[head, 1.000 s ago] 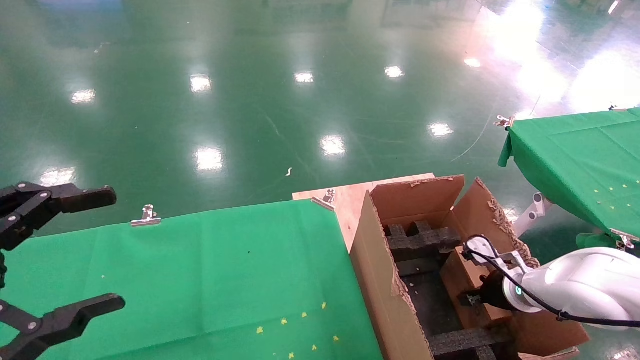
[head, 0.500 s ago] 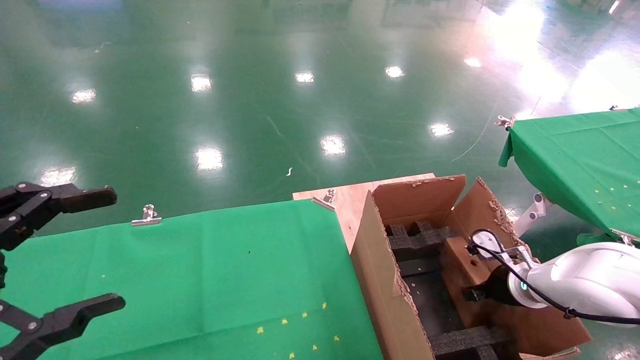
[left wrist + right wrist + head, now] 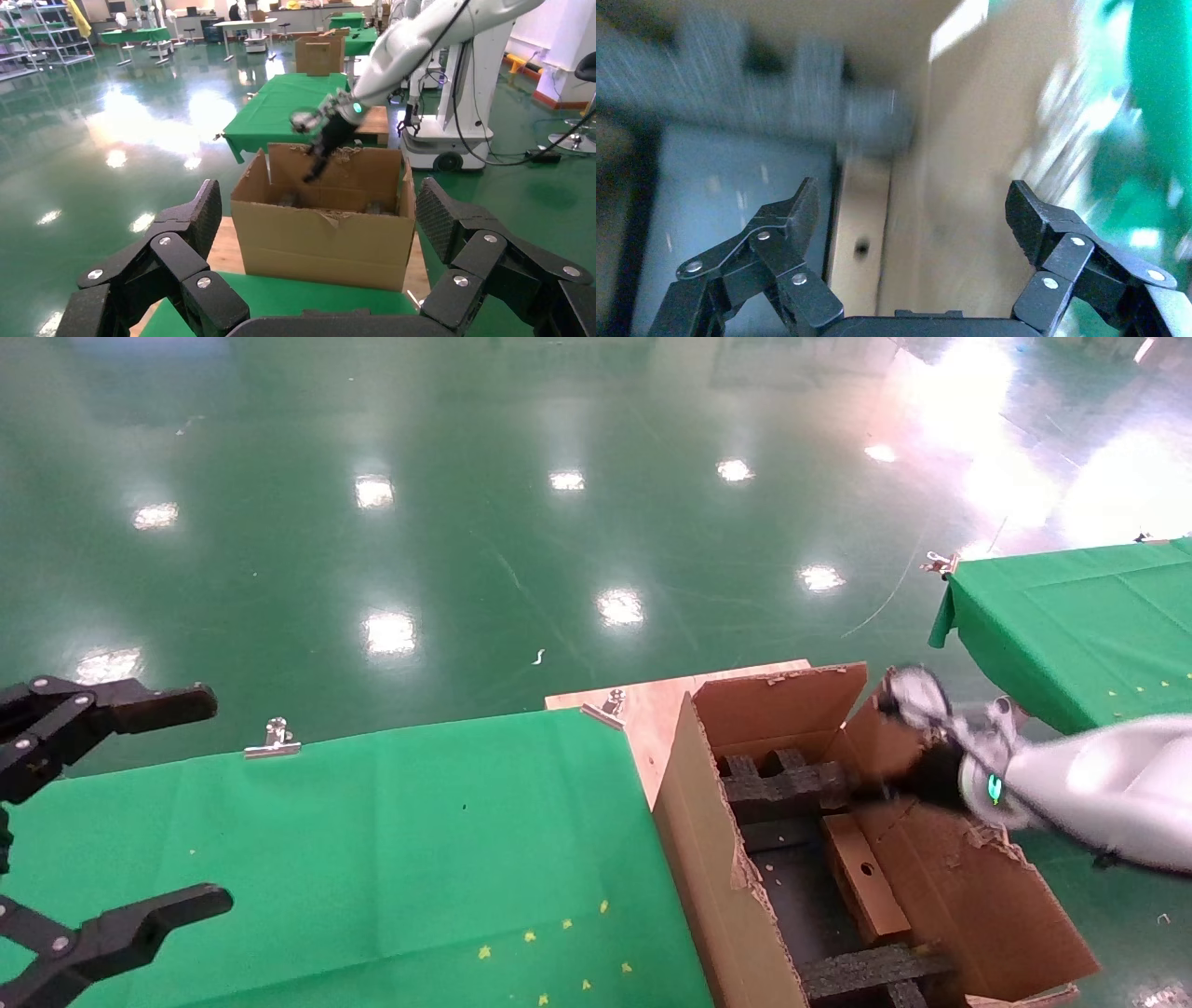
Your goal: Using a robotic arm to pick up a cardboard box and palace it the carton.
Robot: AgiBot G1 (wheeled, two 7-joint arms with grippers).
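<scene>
The small cardboard box (image 3: pixel 866 882), brown with a round hole, lies inside the large carton (image 3: pixel 708 859) along its right wall, between black foam inserts (image 3: pixel 787 784). My right gripper (image 3: pixel 885 792), on the white robotic arm (image 3: pixel 1099 794), is open and empty. It hangs above the carton's far right part, apart from the box. The right wrist view shows the box (image 3: pixel 862 232) below the open right gripper (image 3: pixel 916 210). My left gripper (image 3: pixel 209 798) is open and empty, parked at the left over the green table. From the left gripper (image 3: pixel 320 210) the carton (image 3: pixel 327 239) shows ahead.
A green-clothed table (image 3: pixel 372 840) lies left of the carton, held with metal clips (image 3: pixel 272 740). A wooden board (image 3: pixel 652 710) sticks out beside the carton. A second green table (image 3: pixel 1071 626) stands at the right. The carton's ragged right flap (image 3: pixel 987 915) leans outward.
My right gripper has let go of the small box and risen out of the carton toward its far right. The box now lies lower against the right wall. The left arm has not moved.
</scene>
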